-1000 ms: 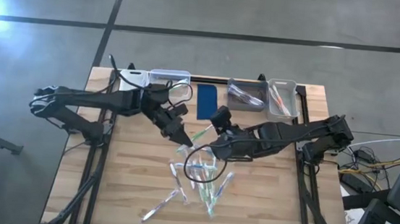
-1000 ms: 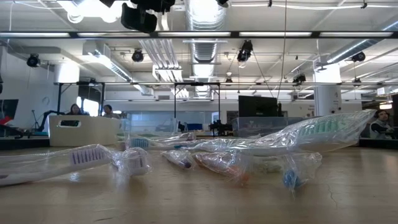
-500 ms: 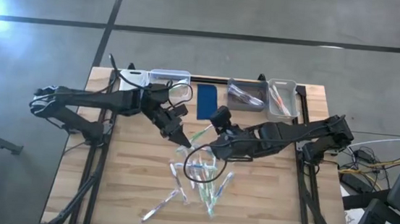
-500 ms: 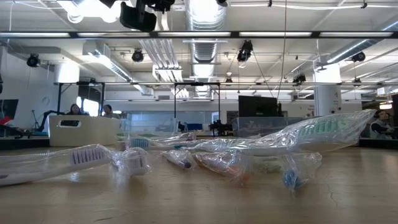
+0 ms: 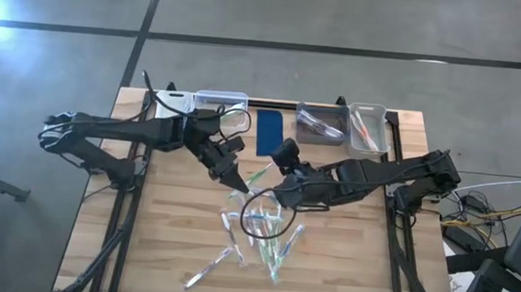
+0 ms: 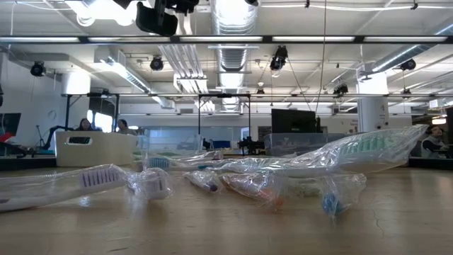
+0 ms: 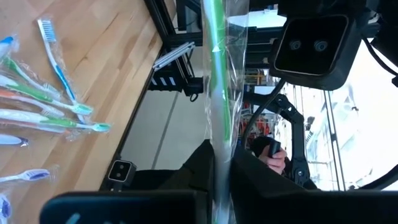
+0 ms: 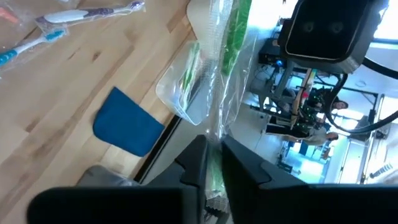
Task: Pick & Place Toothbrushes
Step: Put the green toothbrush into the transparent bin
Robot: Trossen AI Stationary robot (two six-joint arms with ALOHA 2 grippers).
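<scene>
Two arms work over the desk (image 5: 166, 251). Four bins (image 5: 220, 99) line its far edge, along with one blue pad (image 5: 268, 132). One green toothbrush (image 5: 260, 175) hangs between both grippers; roughly a dozen wrapped toothbrushes (image 5: 257, 236) lie mid-desk (overlapping, so no exact count).

Wooden table (image 5: 166, 251) at frame centre: wrapped toothbrushes (image 5: 258, 231) scattered lower middle; along the upper edge, blue pad (image 5: 268, 133) with four plastic bins (image 5: 220, 99) beside it, left and right.
</scene>
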